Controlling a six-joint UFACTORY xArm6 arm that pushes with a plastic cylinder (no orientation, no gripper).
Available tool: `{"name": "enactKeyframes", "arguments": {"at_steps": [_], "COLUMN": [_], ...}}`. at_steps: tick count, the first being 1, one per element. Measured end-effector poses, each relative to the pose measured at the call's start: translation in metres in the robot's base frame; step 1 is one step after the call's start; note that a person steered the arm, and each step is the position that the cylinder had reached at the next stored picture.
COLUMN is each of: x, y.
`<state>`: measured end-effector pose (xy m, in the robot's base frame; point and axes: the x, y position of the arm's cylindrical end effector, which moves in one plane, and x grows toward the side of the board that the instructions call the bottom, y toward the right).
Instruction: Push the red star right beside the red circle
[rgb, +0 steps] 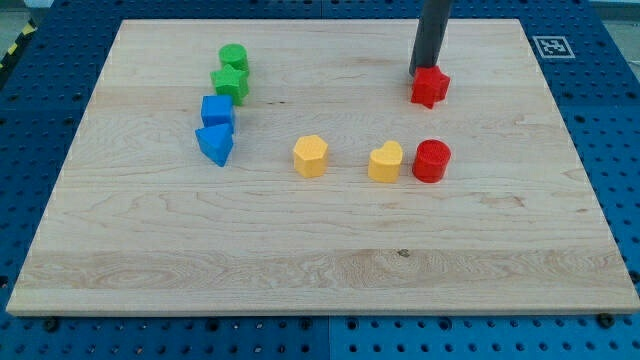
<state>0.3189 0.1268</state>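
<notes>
The red star lies on the wooden board at the view's upper right. The red circle stands below it, apart from it by about a block's width. My tip rests at the star's upper left edge, touching or nearly touching it. The dark rod rises from there to the view's top.
A yellow heart sits just left of the red circle. A yellow hexagon lies further left. At the view's left, a green circle, green star, blue cube and blue triangle form a column.
</notes>
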Motion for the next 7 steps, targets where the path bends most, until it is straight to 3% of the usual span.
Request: {"name": "enactKeyframes", "arguments": {"at_steps": [2,7], "x": [0.023,0.063], "y": [-0.022,0.059]}}
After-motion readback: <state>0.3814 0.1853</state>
